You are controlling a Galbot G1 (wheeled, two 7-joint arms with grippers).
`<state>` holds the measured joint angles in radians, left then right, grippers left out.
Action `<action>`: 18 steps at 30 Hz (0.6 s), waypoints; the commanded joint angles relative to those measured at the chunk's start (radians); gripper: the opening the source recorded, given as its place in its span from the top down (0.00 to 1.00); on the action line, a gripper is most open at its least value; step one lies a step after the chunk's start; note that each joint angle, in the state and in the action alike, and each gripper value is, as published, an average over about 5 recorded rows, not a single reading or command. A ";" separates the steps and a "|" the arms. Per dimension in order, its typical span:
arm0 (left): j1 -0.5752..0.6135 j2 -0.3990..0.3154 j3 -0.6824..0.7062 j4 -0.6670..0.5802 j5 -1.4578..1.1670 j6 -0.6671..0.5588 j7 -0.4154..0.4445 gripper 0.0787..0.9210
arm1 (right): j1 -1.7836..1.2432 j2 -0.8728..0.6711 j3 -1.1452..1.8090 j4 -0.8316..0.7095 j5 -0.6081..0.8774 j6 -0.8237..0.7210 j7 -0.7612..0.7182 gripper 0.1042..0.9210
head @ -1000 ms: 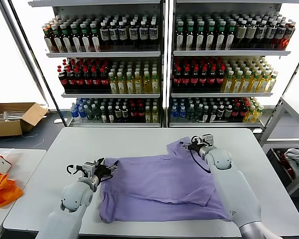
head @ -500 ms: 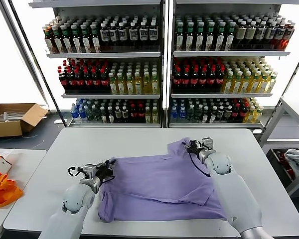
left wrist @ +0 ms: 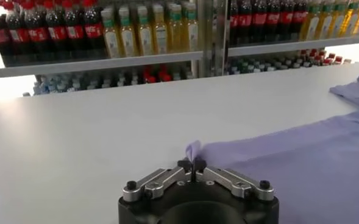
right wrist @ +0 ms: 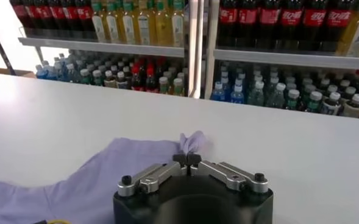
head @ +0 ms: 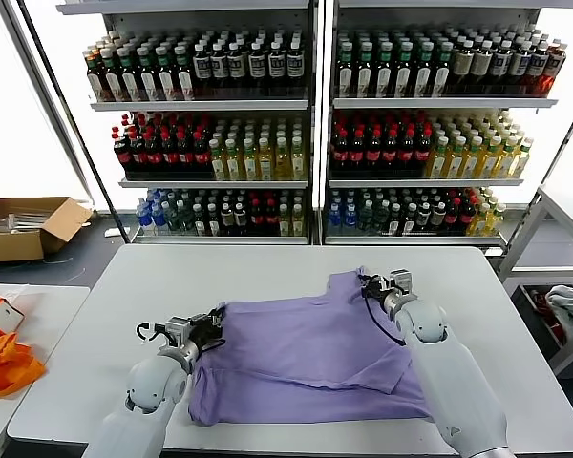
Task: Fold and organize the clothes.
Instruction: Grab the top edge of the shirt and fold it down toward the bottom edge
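Note:
The lavender T-shirt lies spread flat on the white table, plain side up, no print showing. My left gripper is shut on the shirt's left corner; in the left wrist view a small peak of fabric sticks out between the closed jaws. At the far right corner of the shirt, my right gripper is shut on a pinch of cloth; the right wrist view shows the bunched fabric above its fingertips.
Shelves of bottles stand behind the table. An orange bag lies on a side table at the left, a cardboard box sits on the floor, and a whitish cloth lies in a bin at the right.
Both grippers have shut on the shirt's corners. The left one moved slightly right and the right one slightly forward.

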<state>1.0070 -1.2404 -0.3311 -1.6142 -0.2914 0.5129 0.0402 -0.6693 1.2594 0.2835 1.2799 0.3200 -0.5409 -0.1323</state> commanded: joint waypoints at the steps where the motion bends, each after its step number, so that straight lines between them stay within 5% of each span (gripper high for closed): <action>1: 0.000 0.013 -0.016 -0.050 0.024 -0.070 -0.009 0.98 | -0.016 -0.002 0.020 0.132 0.024 0.000 0.019 1.00; 18: 0.138 0.005 -0.067 -0.215 0.063 -0.088 -0.011 0.98 | -0.254 -0.032 0.144 0.501 0.053 -0.013 0.069 1.00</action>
<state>1.0661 -1.2350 -0.3759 -1.7329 -0.2596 0.4456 0.0293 -0.8110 1.2321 0.3755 1.6248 0.3633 -0.5536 -0.0774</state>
